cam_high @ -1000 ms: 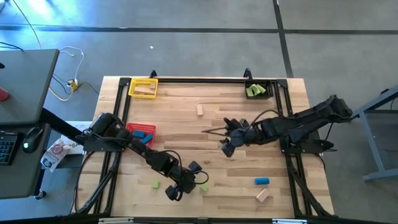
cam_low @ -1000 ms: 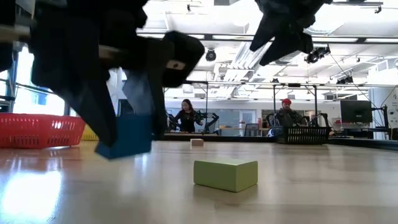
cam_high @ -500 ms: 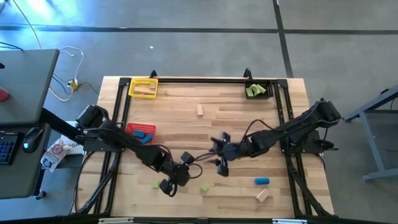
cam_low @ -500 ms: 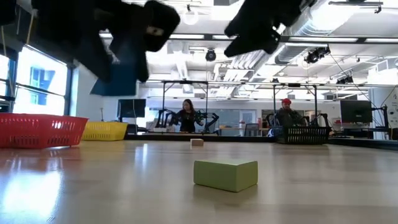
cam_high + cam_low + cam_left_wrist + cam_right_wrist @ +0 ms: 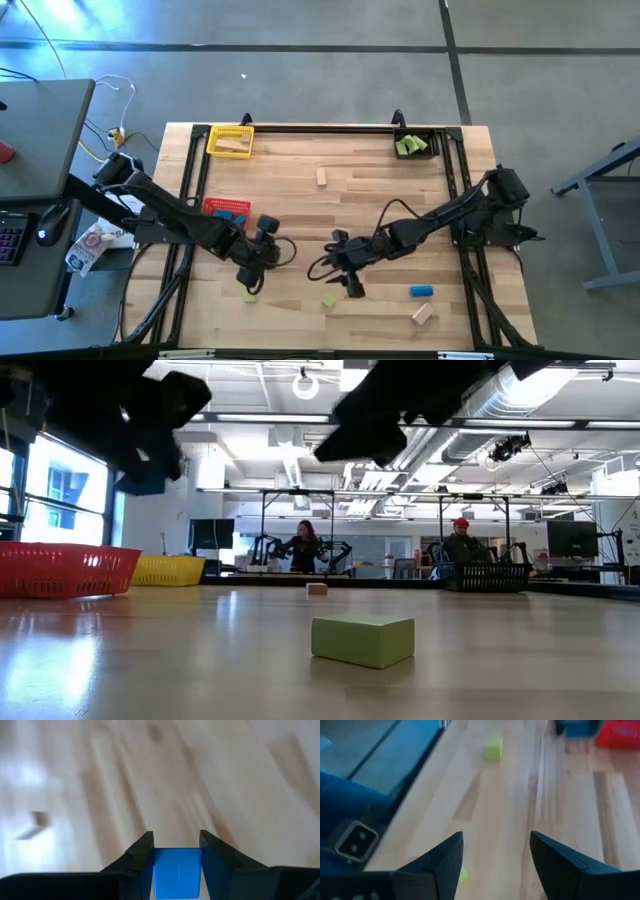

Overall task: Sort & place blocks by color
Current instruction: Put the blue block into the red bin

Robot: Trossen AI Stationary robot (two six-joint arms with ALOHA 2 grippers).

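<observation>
Blue wood in the jaws: from above, the left gripper [image 5: 252, 262] has swung away from the table's [image 5: 300, 180] front edge and now sits just in front of the red bin [image 5: 227, 209] near the left edge. That puts its load close to its matching colour. The right gripper [image 5: 345, 272] has pushed out from mid-table toward the front, above a light green block [image 5: 329, 301]. Another green block [image 5: 249, 297] lies by the front-left, a blue bar [image 5: 421, 291] and a tan block [image 5: 423, 314] front-right, one tan piece [image 5: 321, 177] mid-back.

Down at table level, the green block [image 5: 363, 640] sits alone in the foreground, matte, square-edged, flat on glossy planks. The left arm has lifted since a second ago; the blue block [image 5: 142, 482] now rides high at the left.

Left wrist view: the two dark fingers [image 5: 142, 856] are clamped narrow on the blue block's [image 5: 177, 872] smooth painted faces, pale grained wood blurring beneath.

Right wrist view: fingers [image 5: 445, 857] spread wide, nothing between them, a green cube [image 5: 493, 747] farther off and the red bin's [image 5: 620, 734] mesh beyond.
</observation>
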